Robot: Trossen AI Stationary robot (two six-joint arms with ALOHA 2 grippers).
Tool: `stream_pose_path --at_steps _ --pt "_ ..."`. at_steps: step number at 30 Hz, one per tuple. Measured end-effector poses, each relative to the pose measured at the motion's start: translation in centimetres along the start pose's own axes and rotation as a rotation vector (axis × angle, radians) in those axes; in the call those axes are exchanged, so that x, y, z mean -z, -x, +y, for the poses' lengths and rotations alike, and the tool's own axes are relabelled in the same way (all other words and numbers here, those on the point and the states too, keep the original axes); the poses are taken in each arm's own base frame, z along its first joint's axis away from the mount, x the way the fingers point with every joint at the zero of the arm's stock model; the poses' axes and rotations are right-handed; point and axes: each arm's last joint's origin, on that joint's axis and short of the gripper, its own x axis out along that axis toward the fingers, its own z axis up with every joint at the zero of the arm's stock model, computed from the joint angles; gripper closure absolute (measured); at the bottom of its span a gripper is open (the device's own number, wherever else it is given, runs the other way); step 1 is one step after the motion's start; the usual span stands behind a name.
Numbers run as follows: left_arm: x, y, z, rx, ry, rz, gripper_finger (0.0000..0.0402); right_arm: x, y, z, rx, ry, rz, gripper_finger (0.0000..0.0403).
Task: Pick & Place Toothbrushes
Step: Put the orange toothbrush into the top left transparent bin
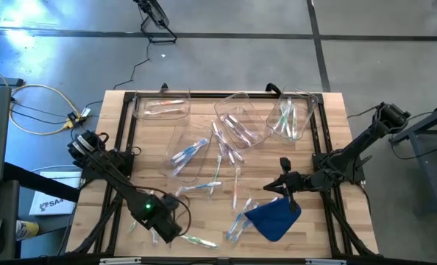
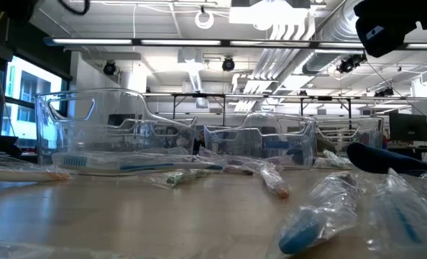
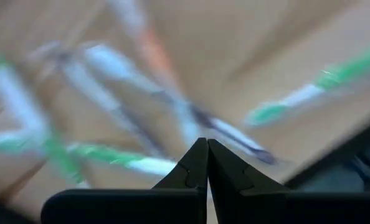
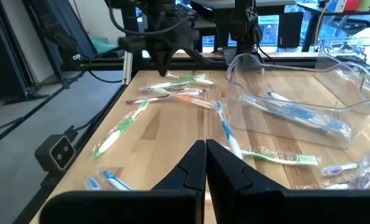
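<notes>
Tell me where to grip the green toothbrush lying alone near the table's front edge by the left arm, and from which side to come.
Grip the green toothbrush at mid-handle, coming straight down from above. It lies flat on the wooden table, so the long sides are the likely faces to pinch. The left gripper, shut beside it, would have to open first.

In the left wrist view the toothbrushes [image 3: 141, 165] beyond the left tool [image 3: 207, 163] are smeared by blur; their colours alone are made out. The blue cloth [image 2: 397, 160] is cut off by the low view's edge.
</notes>
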Motion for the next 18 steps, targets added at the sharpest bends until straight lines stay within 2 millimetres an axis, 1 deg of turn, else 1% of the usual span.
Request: stream_pose_path --at_steps 3,6,8,12,18 --pt "0.0 -0.1 0.4 -0.051 0.079 0.004 0.0398 0.0 0.0 0.0 0.001 -0.002 0.003 0.0399" --pt "0.0 -0.2 0.1 -0.018 0.086 0.011 0.0392 0.0 0.0 0.0 0.001 -0.001 0.003 0.0399" --pt "0.0 -0.2 -0.1 -0.002 0.086 0.011 0.0381 0.0 0.0 0.0 0.001 -0.001 0.002 0.0399" --pt "0.0 -0.4 0.1 -0.013 0.086 0.006 0.0342 0.0 0.0 0.0 0.004 0.004 0.002 0.0399" --pt "0.0 -1.5 0.0 -0.052 0.132 -0.004 0.0264 0.1 0.0 -0.1 0.029 0.008 0.006 0.0399"
